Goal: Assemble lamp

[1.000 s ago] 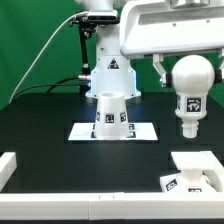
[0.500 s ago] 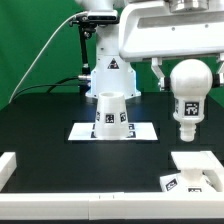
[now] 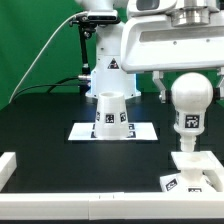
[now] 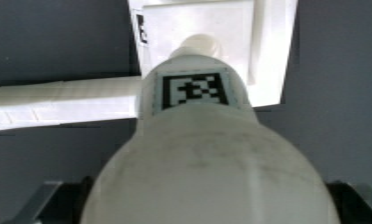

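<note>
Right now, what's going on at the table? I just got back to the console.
The arm's tool is shut on the ball-shaped bulb, holding it upright with its stem pointing down at the square base near the exterior view's right edge. The stem's tip is at or just above the base; I cannot tell whether they touch. The cone shade stands apart from the arm, on the marker board in the middle of the table.
</note>
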### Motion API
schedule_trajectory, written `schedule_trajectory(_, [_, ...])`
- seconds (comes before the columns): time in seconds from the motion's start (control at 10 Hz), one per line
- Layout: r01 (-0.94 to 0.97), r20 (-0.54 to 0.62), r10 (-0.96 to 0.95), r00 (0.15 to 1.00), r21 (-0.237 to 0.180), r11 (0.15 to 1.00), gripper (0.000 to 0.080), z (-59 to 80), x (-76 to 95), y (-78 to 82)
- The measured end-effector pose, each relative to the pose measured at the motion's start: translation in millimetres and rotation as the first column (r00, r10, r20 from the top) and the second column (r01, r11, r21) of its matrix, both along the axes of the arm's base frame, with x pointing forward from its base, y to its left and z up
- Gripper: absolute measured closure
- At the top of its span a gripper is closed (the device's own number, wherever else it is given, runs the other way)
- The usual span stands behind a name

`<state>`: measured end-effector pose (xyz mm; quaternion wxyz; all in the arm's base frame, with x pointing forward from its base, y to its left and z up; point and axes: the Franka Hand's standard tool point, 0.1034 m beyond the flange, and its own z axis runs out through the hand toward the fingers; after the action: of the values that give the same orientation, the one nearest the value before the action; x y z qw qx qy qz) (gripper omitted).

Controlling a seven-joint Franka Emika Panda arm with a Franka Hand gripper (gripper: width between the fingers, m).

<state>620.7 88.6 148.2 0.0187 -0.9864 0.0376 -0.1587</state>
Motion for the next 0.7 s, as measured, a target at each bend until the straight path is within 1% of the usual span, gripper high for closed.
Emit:
schedule_trajectory(0.5, [-0.007,-0.013,0.007,1.0,-0.003,1.0,0.0223,-11.7,-0.5,4.9])
schedule_trajectory(0.7, [-0.008,-0.024,0.007,1.0,-0.007,1.0,0.0223,-22.1,-2.9,4.8])
